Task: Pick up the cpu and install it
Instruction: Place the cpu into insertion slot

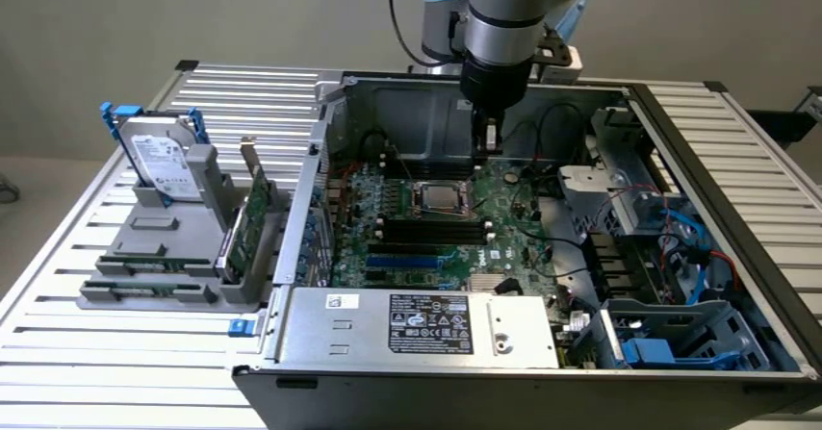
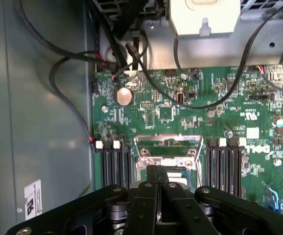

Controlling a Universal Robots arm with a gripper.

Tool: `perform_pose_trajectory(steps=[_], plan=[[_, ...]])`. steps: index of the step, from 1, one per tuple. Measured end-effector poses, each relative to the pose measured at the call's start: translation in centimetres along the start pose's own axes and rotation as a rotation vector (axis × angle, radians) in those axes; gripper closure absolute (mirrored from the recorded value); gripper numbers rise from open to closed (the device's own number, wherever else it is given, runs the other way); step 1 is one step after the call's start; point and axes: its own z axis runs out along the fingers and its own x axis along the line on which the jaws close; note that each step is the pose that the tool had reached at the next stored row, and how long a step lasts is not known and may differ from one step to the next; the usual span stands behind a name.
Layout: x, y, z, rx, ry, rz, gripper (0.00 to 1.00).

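In the exterior view, the cpu (image 1: 441, 199) shows as a silvery square lying flat inside the metal socket frame (image 1: 441, 202) in the middle of the green motherboard (image 1: 514, 247). My gripper (image 1: 491, 147) hangs inside the open computer case, a little above the board and just beyond the socket, toward the case's back wall. Its black fingers are pressed together with nothing between them. In the wrist view the shut gripper (image 2: 157, 170) points down at the near edge of the socket frame (image 2: 168, 147), whose shiny bracket lies between the black memory slots (image 2: 114, 164).
Black cables (image 2: 73, 58) loop over the board near the case wall. A power supply (image 1: 424, 324) fills the case's front. A drive cage and blue cables (image 1: 668, 247) sit on the exterior view's right. Outside, on the slatted table, a grey rack (image 1: 167, 247) holds a hard drive (image 1: 165, 165) with blue handles.
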Motion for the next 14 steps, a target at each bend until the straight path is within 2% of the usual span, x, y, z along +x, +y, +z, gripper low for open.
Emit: perform_pose_trajectory(steps=[2,7,10,14], plan=[[0.0,0.82,-0.13,0.0013,0.0063,0.0,0.89],[0.0,2.59,-1.67,0.0083,0.0111,0.001,0.89],[-0.2,3.74,-1.66,0.0097,0.0113,0.002,0.89],[-0.2,4.19,-1.01,0.0098,0.0112,0.001,0.89]])
